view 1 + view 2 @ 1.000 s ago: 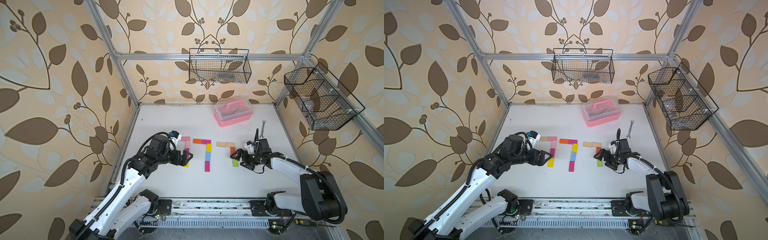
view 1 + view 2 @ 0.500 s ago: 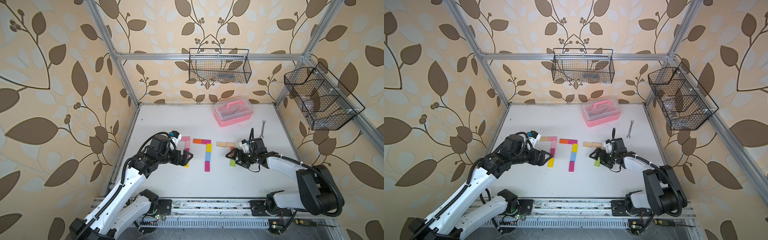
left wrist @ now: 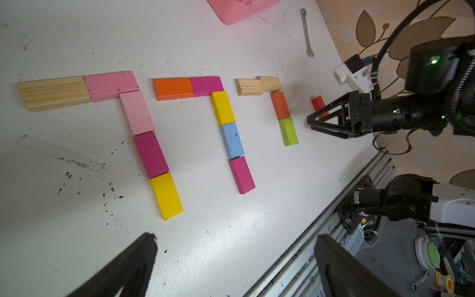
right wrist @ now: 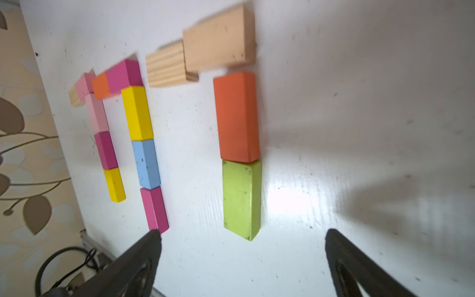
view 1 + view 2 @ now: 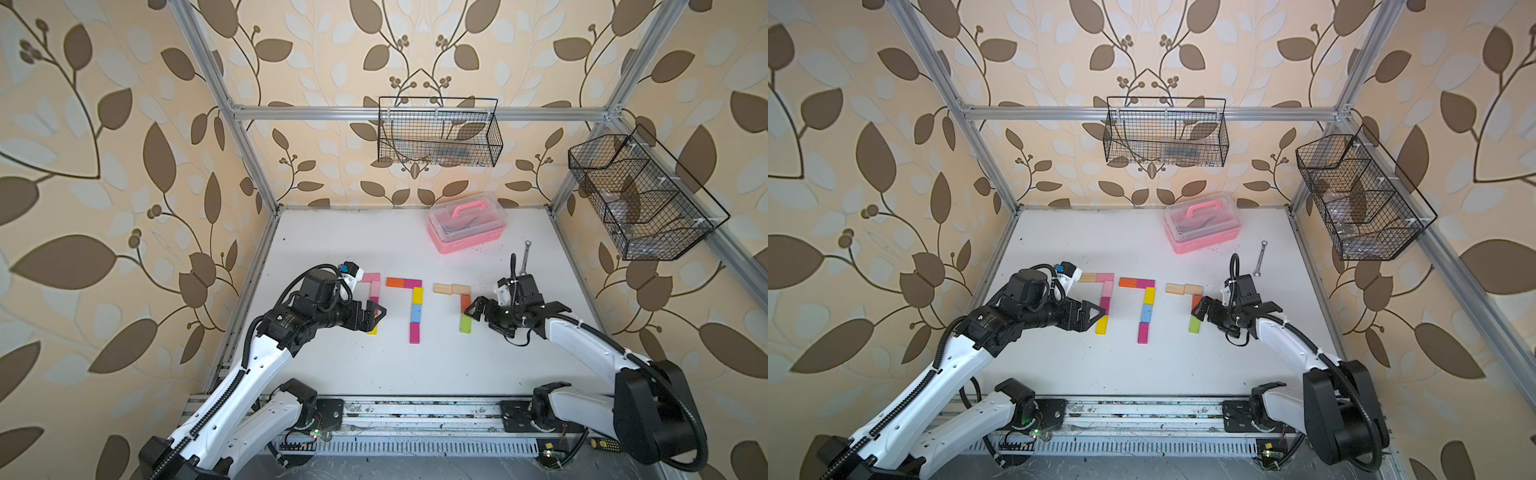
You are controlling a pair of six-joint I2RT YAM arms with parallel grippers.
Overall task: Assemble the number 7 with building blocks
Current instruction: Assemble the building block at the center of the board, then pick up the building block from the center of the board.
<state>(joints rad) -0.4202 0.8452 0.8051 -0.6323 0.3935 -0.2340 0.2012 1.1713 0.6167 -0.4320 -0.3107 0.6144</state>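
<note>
Top views: three 7s of building blocks sit in a row mid-table [image 5: 374,374]. They are the left 7 [image 5: 1107,289], the middle 7 [image 5: 417,296] and the right 7 [image 5: 451,289]. The left gripper [image 5: 374,318] is spread wide and empty, hiding part of the left 7's stem. The right gripper [image 5: 473,309] is spread and empty, just beside the right 7's stem. A pink box [image 5: 467,226] and a wrench [image 5: 525,257] lie further back.

Left wrist: the left 7 and middle 7 have five blocks each. The right 7 has four: two wood, one orange, one green. A red block [image 3: 318,104] lies loose by the right gripper, apart from the stem.

Right wrist: the fingers are wide apart with nothing gripped. The green block [image 4: 241,198] lies ahead, touching the orange block [image 4: 237,115].
</note>
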